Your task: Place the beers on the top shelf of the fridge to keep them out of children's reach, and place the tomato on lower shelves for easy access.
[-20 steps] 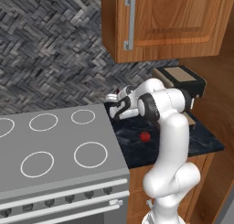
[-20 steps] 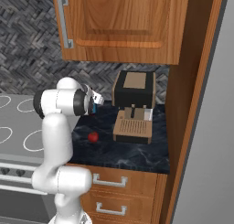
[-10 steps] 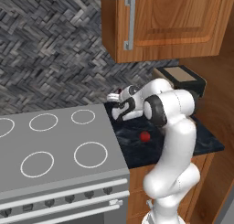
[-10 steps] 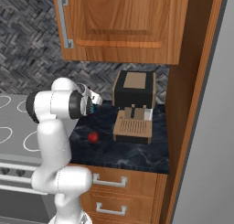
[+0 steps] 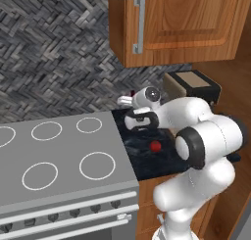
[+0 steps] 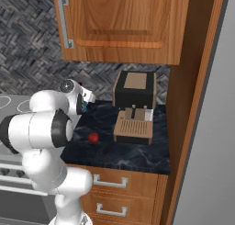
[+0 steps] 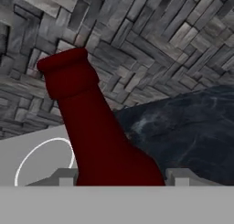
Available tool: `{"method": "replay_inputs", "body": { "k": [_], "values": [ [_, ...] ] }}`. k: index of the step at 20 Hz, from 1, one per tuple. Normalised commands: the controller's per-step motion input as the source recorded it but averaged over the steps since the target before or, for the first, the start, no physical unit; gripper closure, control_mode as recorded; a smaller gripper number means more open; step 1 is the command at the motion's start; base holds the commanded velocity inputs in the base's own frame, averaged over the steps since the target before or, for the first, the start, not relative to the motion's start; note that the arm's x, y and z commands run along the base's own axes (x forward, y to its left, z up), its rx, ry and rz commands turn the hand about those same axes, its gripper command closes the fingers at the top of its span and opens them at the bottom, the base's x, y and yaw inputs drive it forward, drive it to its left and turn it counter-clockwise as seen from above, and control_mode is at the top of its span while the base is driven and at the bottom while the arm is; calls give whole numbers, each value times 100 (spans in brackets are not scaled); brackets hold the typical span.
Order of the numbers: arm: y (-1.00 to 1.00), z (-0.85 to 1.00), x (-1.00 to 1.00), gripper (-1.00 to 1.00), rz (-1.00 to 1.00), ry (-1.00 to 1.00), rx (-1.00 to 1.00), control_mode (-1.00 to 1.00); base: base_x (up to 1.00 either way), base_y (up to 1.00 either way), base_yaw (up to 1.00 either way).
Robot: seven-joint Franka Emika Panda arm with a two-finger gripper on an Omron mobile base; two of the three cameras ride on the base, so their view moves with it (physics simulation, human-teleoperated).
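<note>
In the hand view a dark red bottle neck (image 7: 98, 131) rose from between the two finger tips at the bottom edge, leaning toward the upper left of the frame, with the herringbone backsplash (image 7: 151, 45) behind it. The pincer (image 7: 121, 177) looked clamped on this bottle, low on its neck. In the left base view the pincer (image 5: 141, 120) sat at centre frame above the dark desk (image 5: 147, 158), just right of the stove (image 5: 59, 156). The tomato (image 5: 155, 146) lay on the desk below the arm; in the right base view the tomato (image 6: 93, 137) lay at centre left, well apart from the coffee machine (image 6: 134, 107). A grey panel, probably the fridge (image 6: 211, 141), filled the right edge of that view.

The bottle's lean hinted at a loose or off-centre hold, so a fast swing could have let the smooth glass pivot or slip out. The hanging body might also have struck the upper cabinet (image 5: 181, 23) or the coffee machine on the way round. A low pass risked nudging the tomato, which would roll easily off the desk.
</note>
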Motion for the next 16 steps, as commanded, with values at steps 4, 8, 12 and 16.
{"method": "replay_inputs", "body": {
  "k": [4, 8, 12, 16],
  "values": [
    [-16, 62, -100, 100, 1, 0, 0, -100, 0, 0, 0],
    [-44, 56, -100, 100, 5, -1, 0, -100, 0, 0, 0],
    [-49, 50, -100, 100, 7, -1, 0, -100, 0, 0, 0],
    [-38, 41, -100, 100, 8, -1, 0, -100, 0, 0, 0]
  ]
}}
